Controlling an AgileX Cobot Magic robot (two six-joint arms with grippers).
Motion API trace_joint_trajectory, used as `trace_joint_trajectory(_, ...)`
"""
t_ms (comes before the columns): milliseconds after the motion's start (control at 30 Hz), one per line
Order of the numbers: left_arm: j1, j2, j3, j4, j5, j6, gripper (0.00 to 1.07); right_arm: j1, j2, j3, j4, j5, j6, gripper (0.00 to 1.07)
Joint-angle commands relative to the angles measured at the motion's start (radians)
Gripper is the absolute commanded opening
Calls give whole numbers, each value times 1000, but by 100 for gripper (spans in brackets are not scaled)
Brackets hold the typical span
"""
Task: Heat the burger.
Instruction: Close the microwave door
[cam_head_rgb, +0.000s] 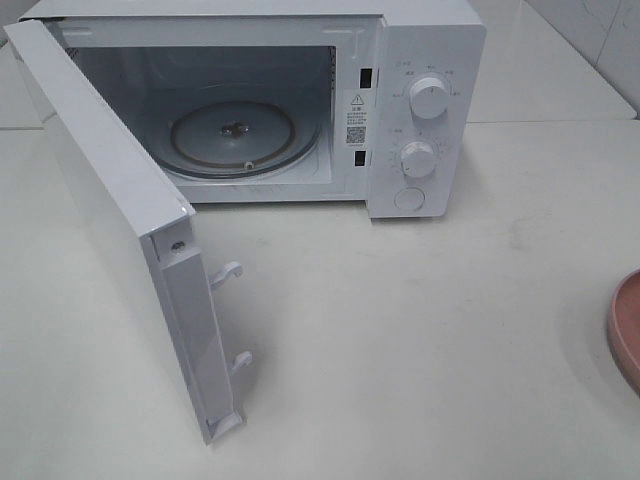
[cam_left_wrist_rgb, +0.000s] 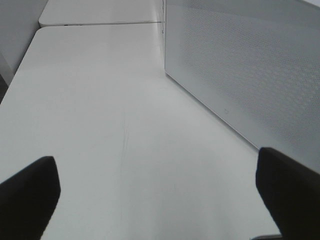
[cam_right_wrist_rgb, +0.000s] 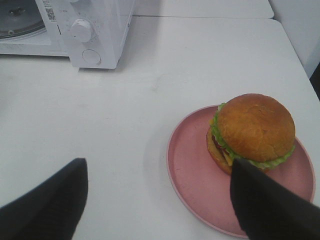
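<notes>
Glossy domed burger (cam_right_wrist_rgb: 254, 131), smooth round plate (cam_right_wrist_rgb: 195, 175)

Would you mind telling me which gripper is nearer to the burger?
Right. The right gripper hangs open just beside the burger; the left gripper faces the microwave door.

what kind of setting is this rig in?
Likely a mock kitchen bench: a white microwave with its door open sits on a plain white table, and a burger waits on a pink plate.
</notes>
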Motion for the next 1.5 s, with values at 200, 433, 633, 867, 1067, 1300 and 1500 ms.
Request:
trace_joint_trajectory(200, 4, -6, -12, -10, -28, -3, 99, -7, -30, 1, 3, -2, -14, 76)
trace_joint_trajectory(433, 4, 33, -25, -7, -89, -3, 89, -7, -30, 1, 3, -2, -14, 76)
trace_joint_trajectory(633, 4, 139, -20, -11, -179, -3, 53, -7, -30, 1, 3, -2, -14, 76)
trace_joint_trajectory(867, 4, 252, 11, -16, -256, -3, 20, -7, -30, 1, 3, -2, -14, 76)
trace_joint_trajectory(1067, 4, 377, 81, -27, -497, 1, 0, -7, -30, 1, 3, -2, -14, 76)
trace_joint_trajectory(1300, 1, 478, 186, -73, -765, 64, 0, -7, -30, 1, 3, -2, -14, 76)
trace_joint_trajectory(1500, 1, 620, 285, -101, -1118, 87, 0, -7, -30, 1, 3, -2, -14, 76)
